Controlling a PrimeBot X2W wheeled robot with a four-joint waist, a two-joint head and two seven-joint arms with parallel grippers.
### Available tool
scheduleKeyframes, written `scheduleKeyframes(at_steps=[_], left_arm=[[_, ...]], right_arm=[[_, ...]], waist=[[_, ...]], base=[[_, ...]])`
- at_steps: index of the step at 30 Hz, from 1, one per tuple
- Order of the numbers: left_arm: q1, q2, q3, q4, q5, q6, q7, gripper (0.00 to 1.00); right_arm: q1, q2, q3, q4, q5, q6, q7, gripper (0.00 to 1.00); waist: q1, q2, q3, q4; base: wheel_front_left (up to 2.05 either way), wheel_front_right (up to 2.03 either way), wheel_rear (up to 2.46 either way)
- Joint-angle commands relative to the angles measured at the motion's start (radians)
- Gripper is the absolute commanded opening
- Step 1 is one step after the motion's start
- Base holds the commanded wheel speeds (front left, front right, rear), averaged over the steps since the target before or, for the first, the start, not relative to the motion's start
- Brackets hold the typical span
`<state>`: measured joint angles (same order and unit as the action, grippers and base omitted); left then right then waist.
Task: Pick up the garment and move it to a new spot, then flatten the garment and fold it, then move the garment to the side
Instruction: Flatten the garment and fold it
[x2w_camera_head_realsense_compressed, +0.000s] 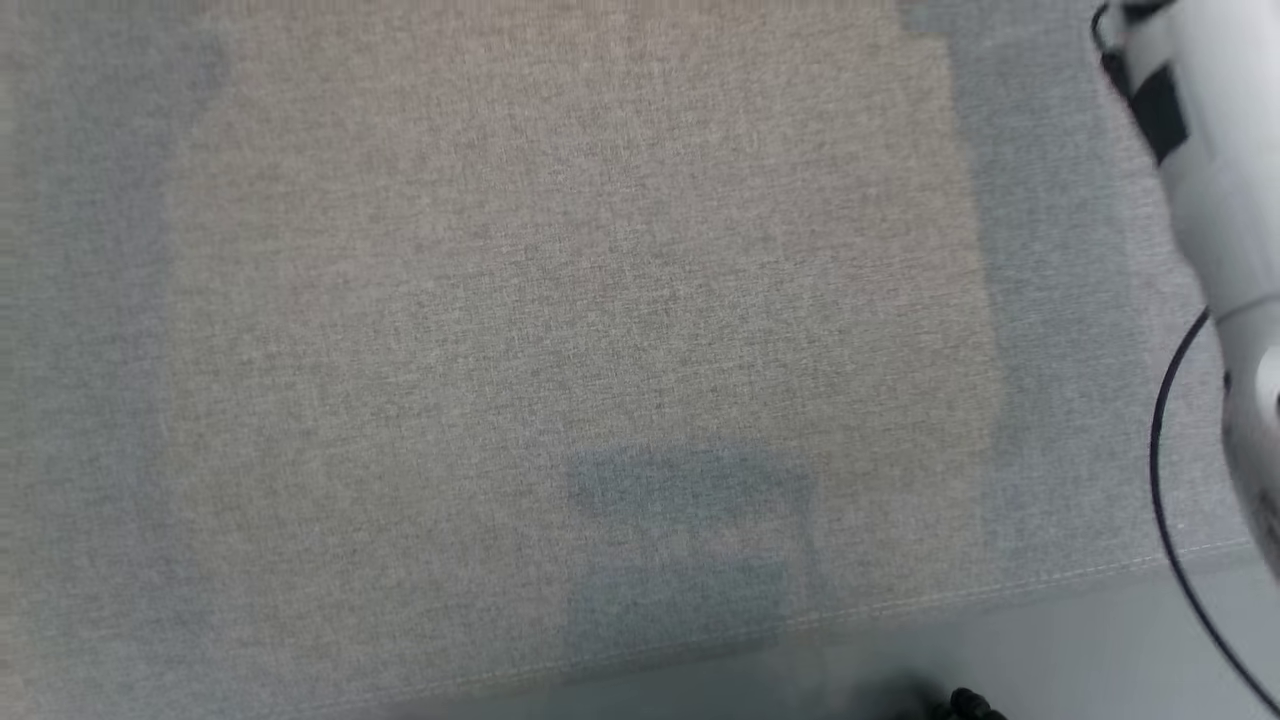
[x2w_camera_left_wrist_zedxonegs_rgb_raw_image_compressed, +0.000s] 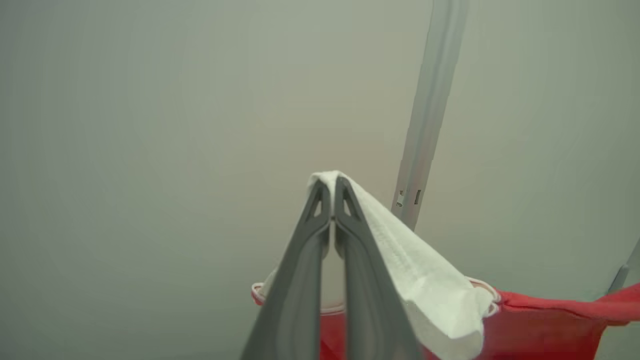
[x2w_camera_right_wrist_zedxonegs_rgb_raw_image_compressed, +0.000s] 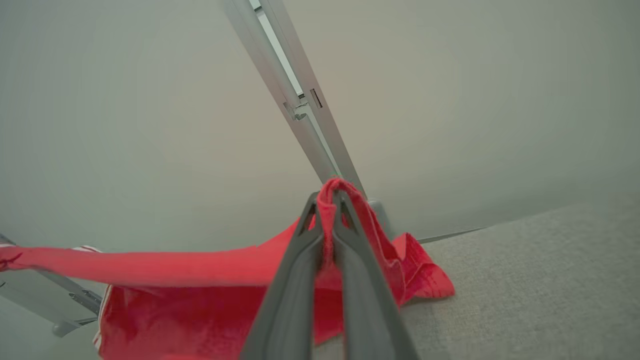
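Carrying step: left gripper (x2w_camera_left_wrist_zedxonegs_rgb_raw_image_compressed: 332, 187) and right gripper (x2w_camera_right_wrist_zedxonegs_rgb_raw_image_compressed: 330, 200) each pinch the red garment (x2w_camera_right_wrist_zedxonegs_rgb_raw_image_compressed: 190, 310) aloft; next, likely lowering it taut onto the grey surface (x2w_camera_head_realsense_compressed: 600, 300).

A: Garments?
B: One. Red garment (x2w_camera_right_wrist_zedxonegs_rgb_raw_image_compressed: 190, 305) with a white part.
A: Tools?
B: Two: left tool (x2w_camera_left_wrist_zedxonegs_rgb_raw_image_compressed: 332, 182), right tool (x2w_camera_right_wrist_zedxonegs_rgb_raw_image_compressed: 329, 197). Two dark fingers (x2w_camera_left_wrist_zedxonegs_rgb_raw_image_compressed: 300, 280) each, four total.
A: Head view?
B: One bench (x2w_camera_head_realsense_compressed: 500, 300), grey cloth top. One pale forearm (x2w_camera_head_realsense_compressed: 1215, 150). One black cable (x2w_camera_head_realsense_compressed: 1160, 480).
A: Rails?
B: Right wrist view, two: one long rail (x2w_camera_right_wrist_zedxonegs_rgb_raw_image_compressed: 300, 100), one short rail (x2w_camera_right_wrist_zedxonegs_rgb_raw_image_compressed: 50, 292).
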<state>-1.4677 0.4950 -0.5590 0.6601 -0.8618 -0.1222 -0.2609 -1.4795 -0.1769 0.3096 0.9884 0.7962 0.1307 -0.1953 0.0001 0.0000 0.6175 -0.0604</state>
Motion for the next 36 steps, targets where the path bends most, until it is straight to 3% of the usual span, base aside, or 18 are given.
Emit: scheduleKeyframes(at_steps=[1, 5, 10, 20, 28, 36], left_arm=[[0.081, 0.01, 0.035, -0.042, 0.003, 0.01, -0.004, 0.0], [0.3, 0.014, 0.141, -0.181, 0.037, 0.041, -0.004, 0.0], [0.586, -0.028, 0.244, -0.343, 0.085, 0.071, -0.004, 0.0], [1.074, -0.204, 0.4, -0.61, 0.172, 0.091, -0.004, 0.0], [1.313, -0.35, 0.441, -0.661, 0.244, 0.072, -0.004, 0.0], [1.445, -0.407, 0.491, -0.646, 0.298, 0.055, -0.004, 0.0]], right_arm=[[0.066, -0.013, 0.02, -0.03, 0.03, 0.0, -0.007, 0.0], [0.223, -0.021, 0.082, -0.113, 0.104, 0.0, -0.018, 0.0], [0.395, -0.063, 0.159, -0.194, 0.158, 0.0, -0.032, 0.0], [0.678, -0.136, 0.229, -0.315, 0.212, 0.0, -0.063, 0.0], [0.864, -0.16, 0.154, -0.368, 0.208, 0.0, -0.07, 0.0], [1.062, -0.121, 0.017, -0.432, 0.126, 0.0, -0.07, 0.0]], waist=[[-0.0001, 0.0, -0.073, -0.018], [-0.0001, 0.0, -0.148, -0.035], [-0.0001, 0.0, -0.235, -0.041], [-0.0001, 0.0, -0.363, -0.039], [-0.0001, 0.0, -0.422, -0.012], [-0.0001, 0.0, -0.458, 0.011]], base=[[0.0, 0.0, 0.0], [0.0, 0.0, 0.0], [0.0, 0.0, 0.0], [0.0, 0.0, 0.0], [0.0, 0.0, 0.0], [0.0, 0.0, 0.0]])
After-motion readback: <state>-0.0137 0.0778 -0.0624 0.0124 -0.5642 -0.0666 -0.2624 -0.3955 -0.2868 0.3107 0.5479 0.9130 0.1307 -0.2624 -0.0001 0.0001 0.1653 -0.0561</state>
